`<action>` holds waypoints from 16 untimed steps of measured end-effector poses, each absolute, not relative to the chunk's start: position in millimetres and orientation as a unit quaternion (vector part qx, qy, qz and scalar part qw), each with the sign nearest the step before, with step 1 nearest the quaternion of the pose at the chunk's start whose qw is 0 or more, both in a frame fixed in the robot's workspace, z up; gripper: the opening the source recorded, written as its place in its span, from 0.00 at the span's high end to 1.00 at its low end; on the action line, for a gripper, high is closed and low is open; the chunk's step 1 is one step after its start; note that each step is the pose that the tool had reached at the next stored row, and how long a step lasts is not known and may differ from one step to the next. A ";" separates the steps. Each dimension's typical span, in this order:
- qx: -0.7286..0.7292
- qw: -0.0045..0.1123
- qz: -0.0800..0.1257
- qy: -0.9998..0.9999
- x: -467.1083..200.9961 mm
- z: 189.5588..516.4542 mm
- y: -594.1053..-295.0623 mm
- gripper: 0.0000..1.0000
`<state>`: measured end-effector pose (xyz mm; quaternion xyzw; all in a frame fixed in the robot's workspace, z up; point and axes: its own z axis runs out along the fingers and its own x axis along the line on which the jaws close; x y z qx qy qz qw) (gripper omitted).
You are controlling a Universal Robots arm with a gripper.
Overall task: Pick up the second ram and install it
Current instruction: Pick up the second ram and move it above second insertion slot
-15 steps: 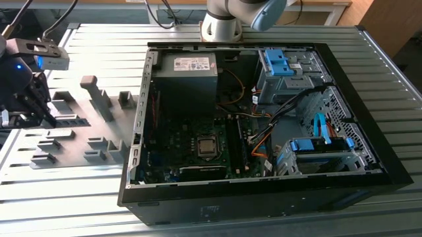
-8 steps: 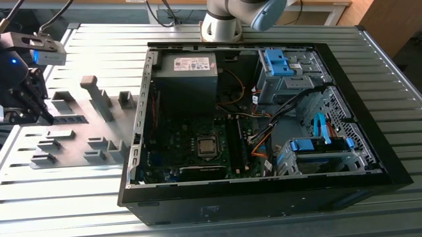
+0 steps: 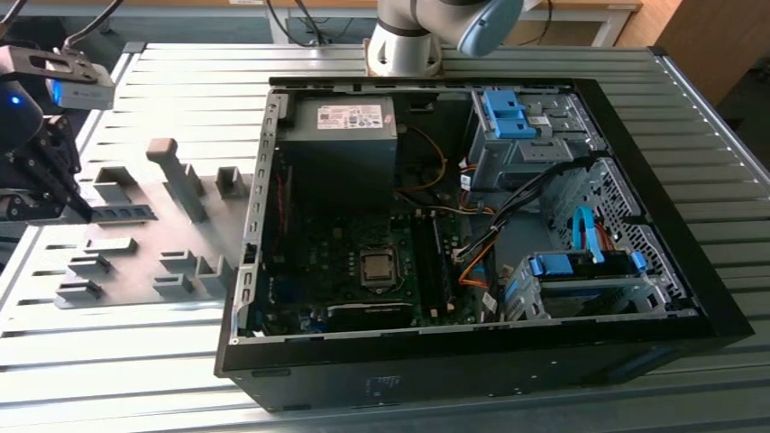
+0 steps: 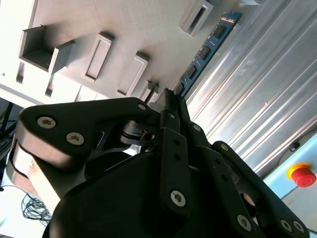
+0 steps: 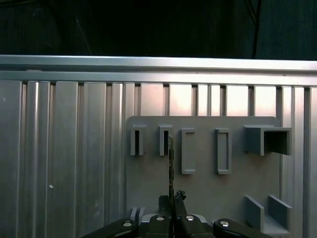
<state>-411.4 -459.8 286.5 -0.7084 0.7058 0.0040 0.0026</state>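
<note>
The gripper [image 4: 170, 99] hung over the holder plate [image 5: 208, 193], its fingers closed and apparently pinching one end of the ram [image 4: 207, 48]. The ram stood on edge above the plate, just beside a narrow slot [image 5: 137, 141]. Whether it touched the plate was unclear.

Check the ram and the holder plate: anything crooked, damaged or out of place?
Nothing stands out. The second ram, pinched at one end by the claw, looks straight and unbent, and the grey holder plate lies square on the ribbed table.
</note>
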 end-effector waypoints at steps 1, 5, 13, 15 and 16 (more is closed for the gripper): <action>-0.708 0.003 0.004 0.706 -411.4 287.9 -459.8 0.86; -0.708 0.003 0.004 0.706 -411.4 293.7 -459.8 0.86; -0.708 0.003 0.004 0.706 -411.4 307.1 -459.8 0.86; -0.708 0.003 0.004 0.706 -411.4 310.2 -459.8 0.86; -0.708 0.003 0.004 0.706 -411.4 311.7 -459.8 0.86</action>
